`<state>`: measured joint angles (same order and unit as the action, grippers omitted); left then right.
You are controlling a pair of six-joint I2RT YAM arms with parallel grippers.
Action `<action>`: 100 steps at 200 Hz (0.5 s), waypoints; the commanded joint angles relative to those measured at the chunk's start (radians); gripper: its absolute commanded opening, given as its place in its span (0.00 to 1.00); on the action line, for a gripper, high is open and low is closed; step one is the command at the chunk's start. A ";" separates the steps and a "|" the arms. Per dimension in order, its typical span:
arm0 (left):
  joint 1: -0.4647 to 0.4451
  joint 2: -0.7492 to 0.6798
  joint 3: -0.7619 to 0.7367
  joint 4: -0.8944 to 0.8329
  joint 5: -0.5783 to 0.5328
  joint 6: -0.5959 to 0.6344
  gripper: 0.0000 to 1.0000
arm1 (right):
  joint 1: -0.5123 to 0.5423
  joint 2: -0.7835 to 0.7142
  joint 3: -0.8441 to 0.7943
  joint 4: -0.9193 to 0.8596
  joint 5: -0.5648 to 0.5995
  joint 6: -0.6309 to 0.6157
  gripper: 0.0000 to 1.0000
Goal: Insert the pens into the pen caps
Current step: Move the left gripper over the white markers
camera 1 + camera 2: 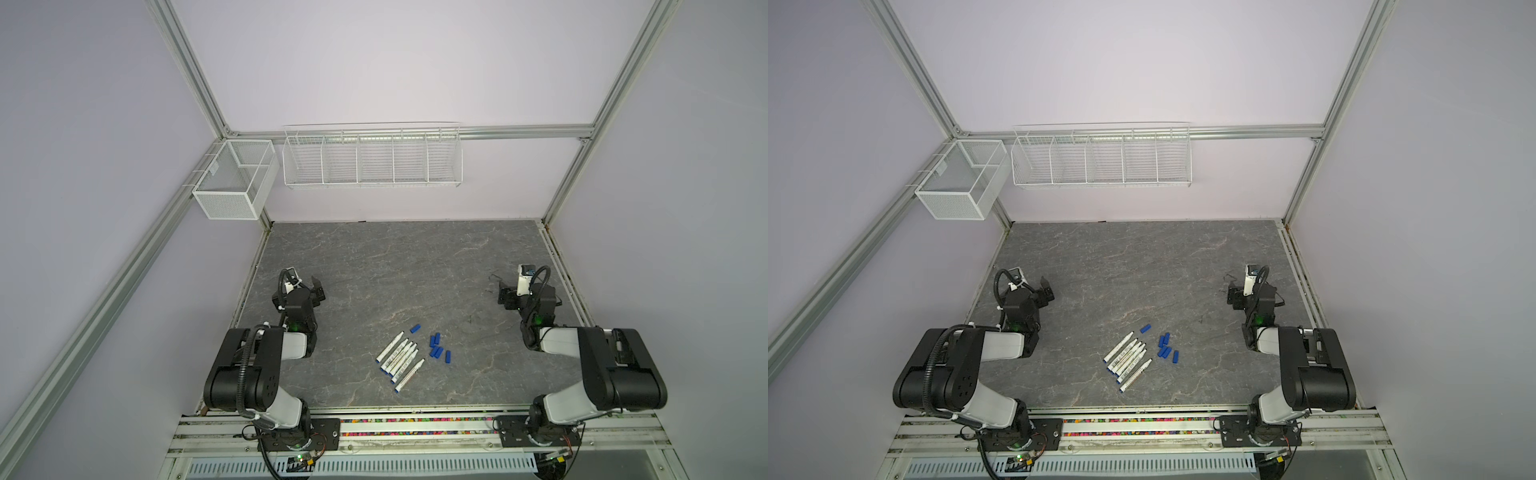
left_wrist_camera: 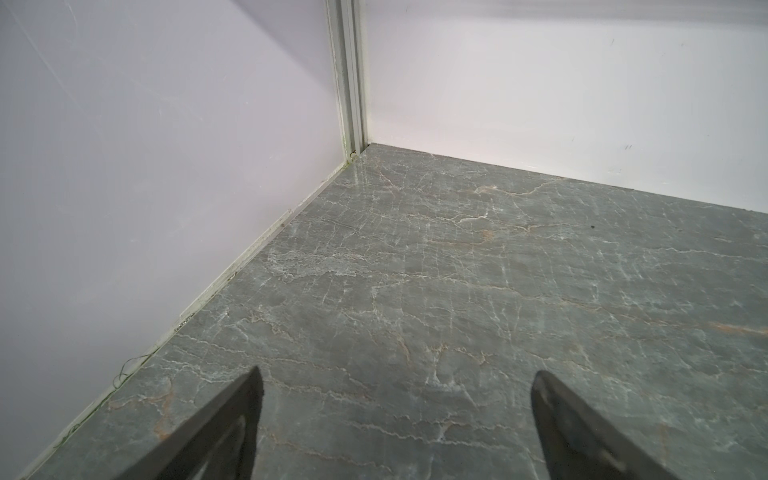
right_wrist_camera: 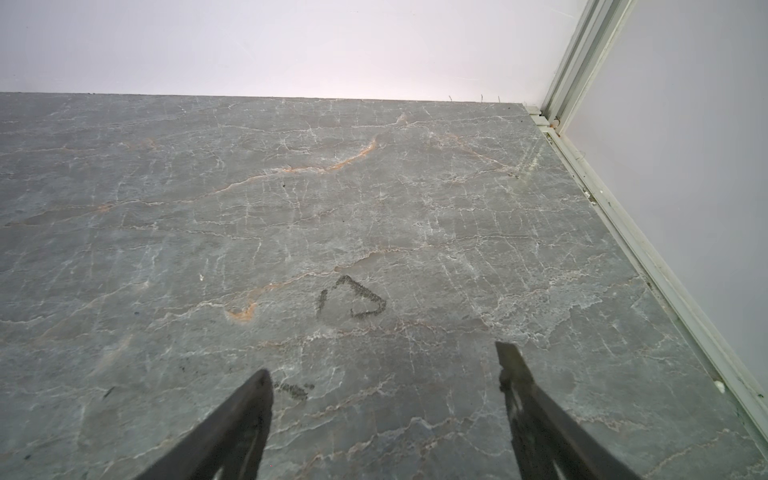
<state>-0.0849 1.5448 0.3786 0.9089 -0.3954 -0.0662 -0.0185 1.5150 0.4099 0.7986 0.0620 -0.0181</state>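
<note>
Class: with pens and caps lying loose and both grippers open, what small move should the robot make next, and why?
Probably swing the left gripper over to the pens, above the separate pen lying a little apart. Both it and the right gripper are open and empty over bare table, and no pen is capped.

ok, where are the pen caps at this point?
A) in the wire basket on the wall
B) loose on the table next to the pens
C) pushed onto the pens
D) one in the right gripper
B: in a top view the pen caps lie loose on the table beside the row of pens, whose tips are bare; the left gripper and right gripper are open and empty.
</note>
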 commanded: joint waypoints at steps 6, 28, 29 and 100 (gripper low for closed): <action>0.005 0.010 0.005 0.024 0.005 0.011 0.99 | -0.004 0.008 0.000 0.017 -0.007 0.001 0.88; 0.005 0.010 0.006 0.023 0.002 0.015 0.99 | 0.002 0.007 -0.003 0.020 0.001 -0.003 0.89; 0.005 0.010 0.004 0.027 0.003 0.016 0.99 | 0.001 0.006 -0.004 0.022 0.001 -0.001 0.90; -0.154 -0.234 0.427 -0.973 -0.124 -0.263 1.00 | 0.086 -0.138 0.362 -0.648 0.015 0.183 0.80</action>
<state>-0.1619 1.3567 0.8047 0.2485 -0.4755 -0.1886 0.0158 1.4841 0.7467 0.3489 0.0460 0.0250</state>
